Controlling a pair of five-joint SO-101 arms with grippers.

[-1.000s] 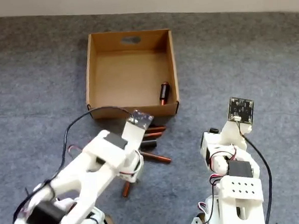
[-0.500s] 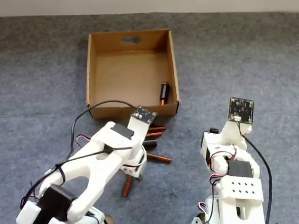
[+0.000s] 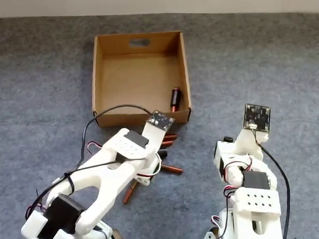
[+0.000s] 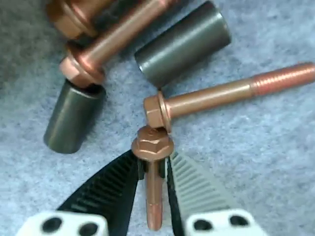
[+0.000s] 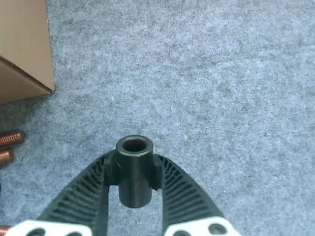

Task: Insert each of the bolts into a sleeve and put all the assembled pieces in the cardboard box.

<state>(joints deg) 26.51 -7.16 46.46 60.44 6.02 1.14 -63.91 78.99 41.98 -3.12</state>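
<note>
Left end effector (image 4: pixel 153 164) clenched on bolt (image 4: pixel 153 143) shank, head touching 2nd bolt (image 4: pixel 221 96) lying on desk (image 4: pixel 266 162). 2 loose sleeves (image 4: pixel 184 44) just beside. Right end effector (image 5: pixel 134 164) grasping sleeve (image 5: pixel 134 189), bore visible. 1 assembled piece (image 3: pixel 175 99) in box (image 3: pixel 95 74), by right wall.

I get soft, even overhead light: the grey carpeted worktop (image 3: pixel 264 53) is evenly bright, the open brown cardboard box (image 3: pixel 111 46) only faintly shaded inside. The white left arm (image 3: pixel 109 177) throws a weak shadow beneath it. The copper-coloured hex bolt (image 4: pixel 154 201) in my left pincer (image 4: pixel 153 160) carries soft highlights on its head; the short dark metal sleeve (image 5: pixel 134 182) in my right pincer (image 5: pixel 134 164) has an unlit bore.
</note>
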